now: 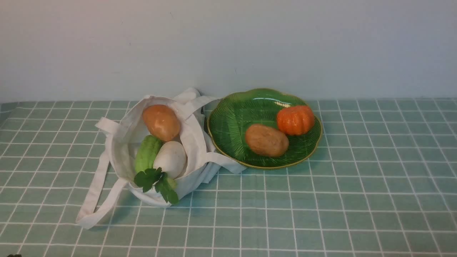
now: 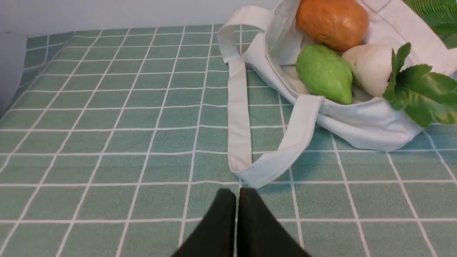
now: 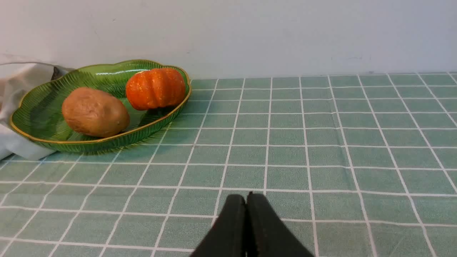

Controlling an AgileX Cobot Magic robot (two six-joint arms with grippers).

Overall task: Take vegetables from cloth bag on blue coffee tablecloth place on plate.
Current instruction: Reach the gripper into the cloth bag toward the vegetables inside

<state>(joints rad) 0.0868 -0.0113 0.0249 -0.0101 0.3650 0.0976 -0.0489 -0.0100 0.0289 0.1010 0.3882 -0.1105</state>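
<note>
The off-white cloth bag [image 1: 194,142] lies open on the blue checked tablecloth [image 1: 321,200]. In it are a tan potato [image 1: 161,122], a light green cucumber [image 1: 147,152] and a white radish [image 1: 170,158] with dark green leaves [image 1: 157,182]. The green leaf plate [image 1: 232,117] to the bag's right holds a brown potato [image 1: 266,140] and the orange pumpkin [image 1: 295,120]. My left gripper [image 2: 237,192] is shut and empty, low over the cloth just short of the bag's strap [image 2: 238,117]. My right gripper [image 3: 246,197] is shut and empty, well short of the plate [image 3: 43,107].
A pale wall [image 1: 228,46] stands right behind the bag and plate. The bag's long strap loop [image 1: 95,200] trails over the cloth toward the front left. Neither arm shows in the front view.
</note>
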